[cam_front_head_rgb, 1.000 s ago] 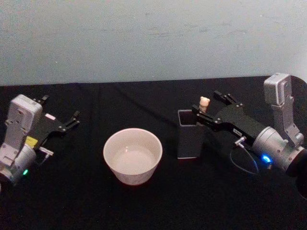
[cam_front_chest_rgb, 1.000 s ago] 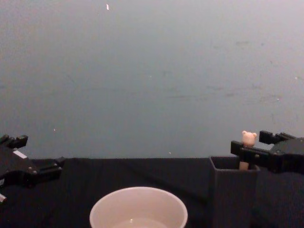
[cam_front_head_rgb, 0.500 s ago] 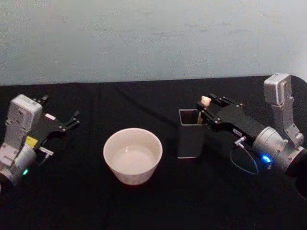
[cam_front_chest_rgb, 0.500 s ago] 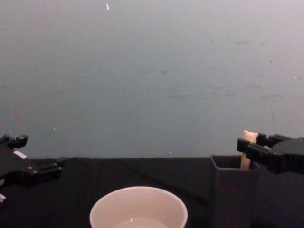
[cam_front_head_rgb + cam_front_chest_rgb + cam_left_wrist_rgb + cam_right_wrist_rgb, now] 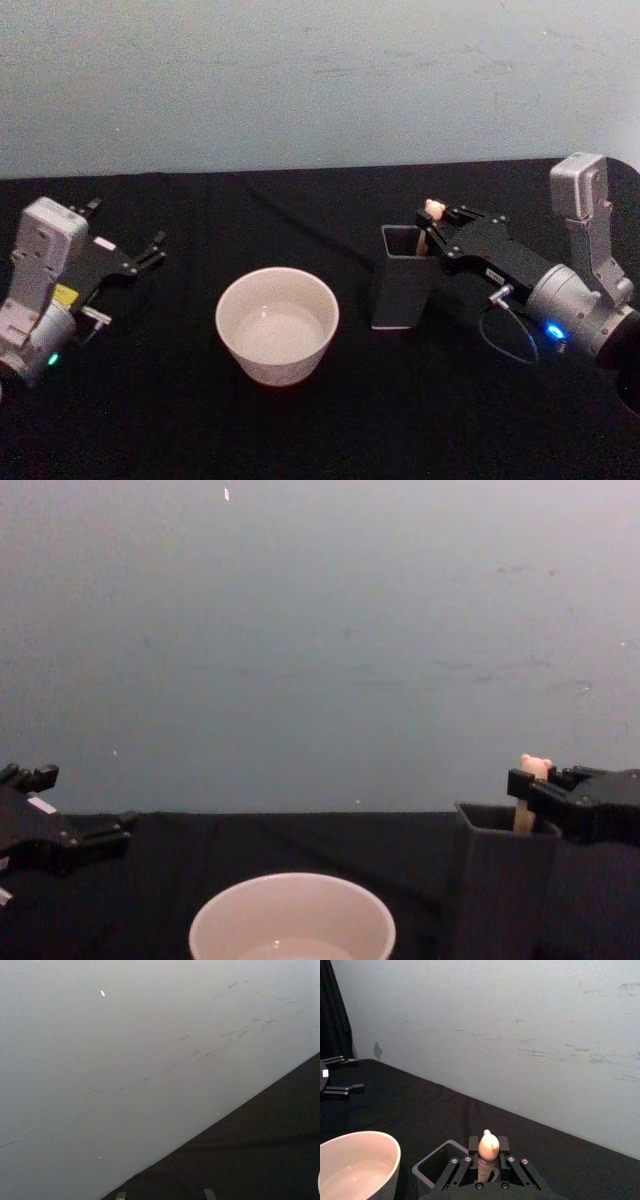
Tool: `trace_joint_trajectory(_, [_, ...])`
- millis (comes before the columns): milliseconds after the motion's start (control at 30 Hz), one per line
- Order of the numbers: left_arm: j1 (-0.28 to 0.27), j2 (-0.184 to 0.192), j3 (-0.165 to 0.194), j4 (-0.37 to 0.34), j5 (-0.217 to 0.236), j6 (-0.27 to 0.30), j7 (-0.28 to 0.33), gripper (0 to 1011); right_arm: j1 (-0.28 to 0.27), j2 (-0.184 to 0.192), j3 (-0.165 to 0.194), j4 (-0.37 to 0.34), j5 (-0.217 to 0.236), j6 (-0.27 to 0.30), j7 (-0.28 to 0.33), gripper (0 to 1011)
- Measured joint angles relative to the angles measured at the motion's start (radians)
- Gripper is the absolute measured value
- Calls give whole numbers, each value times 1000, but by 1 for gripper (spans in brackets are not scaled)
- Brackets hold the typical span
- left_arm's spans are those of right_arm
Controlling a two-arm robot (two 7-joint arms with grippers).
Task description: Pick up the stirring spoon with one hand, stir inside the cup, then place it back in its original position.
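1. The slim stirring spoon, which has a pale beige handle topped by a small bear head, is seen standing in the dark grey, square-mouthed holder. It is lodged at the side of the mouth nearest the right arm. Its long axis is nearly upright, and the bear head and a short length of handle are shown above the rim.
2. The black right gripper is held roughly level and reaches in from the robot's right. Its fingers are set narrow about the handle just under the bear head, one on each side in the right wrist view. They are judged to be closed on the handle.
3. The holder is placed on the black cloth-covered bench, just to the right of the wide, round, cream-white cup, with a small gap between them.
4. The black left gripper is parked at the far left of the bench. Its fingers are spread wide, nothing is held, and it is well apart from the cup.
5. Because the spoon is sunk upright in a tall, narrow holder, a straight lift along its axis is judged necessary before it is carried leftward to the cup. A sideways pull could tip the holder.
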Motion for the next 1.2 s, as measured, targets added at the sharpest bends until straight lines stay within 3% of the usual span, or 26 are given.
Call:
trace_joint_trajectory(200, [0,0,0,0,0,0,0,1001,1,-4,5,2,0,1,16,223])
trace_joint_trajectory(433, [0,0,0,0,0,0,0,1001,1,-19,25,-4,36,19,49,223])
trace_joint_trajectory(933, [0,0,0,0,0,0,0,1001,-15,-9,85,-116,129,35,51,223])
trace_joint_trajectory(1200, [0,0,0,0,0,0,0,1001,0,-9,97,-147,163,18,52,223])
